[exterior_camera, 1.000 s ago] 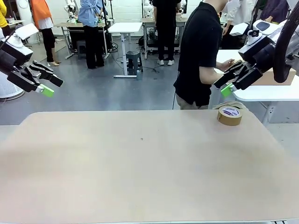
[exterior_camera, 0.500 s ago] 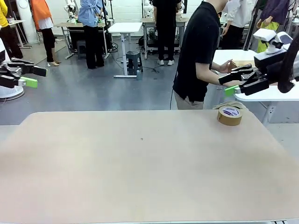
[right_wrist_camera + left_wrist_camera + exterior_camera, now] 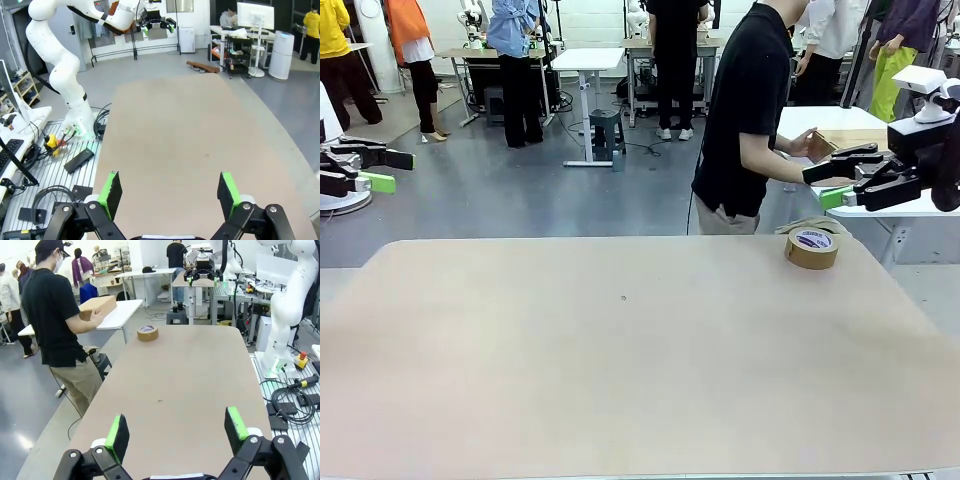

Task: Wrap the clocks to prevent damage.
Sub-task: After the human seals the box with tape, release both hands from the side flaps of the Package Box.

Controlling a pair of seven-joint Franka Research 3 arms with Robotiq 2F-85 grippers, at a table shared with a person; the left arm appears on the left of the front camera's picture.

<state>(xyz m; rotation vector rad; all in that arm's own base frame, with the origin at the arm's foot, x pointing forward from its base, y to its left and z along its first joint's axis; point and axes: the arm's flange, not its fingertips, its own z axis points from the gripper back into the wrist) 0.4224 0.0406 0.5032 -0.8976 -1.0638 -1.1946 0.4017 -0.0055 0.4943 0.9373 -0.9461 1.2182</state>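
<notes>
The clocks are out of view. My left gripper [image 3: 398, 170] hangs open in the air beyond the table's left far corner, its jaws level and holding nothing. My right gripper [image 3: 817, 186] hangs open high on the right, away from a brown tape roll [image 3: 812, 247] at the table's far right corner. In the left wrist view my left gripper [image 3: 176, 429] looks along the tan table [image 3: 190, 380] toward the tape roll [image 3: 147, 333]. In the right wrist view my right gripper [image 3: 168, 194] stands wide over the bare table [image 3: 190, 135].
A person in black [image 3: 745, 110] stands at the far right, turned away, hands on a cardboard box [image 3: 97, 306] on a white side table [image 3: 890, 200]. Cables and a metal frame [image 3: 55, 165] lie beside the table's edge.
Both arms have swung outward and levelled: the left gripper went left, the right gripper went right. The person shifted their hands at the box.
</notes>
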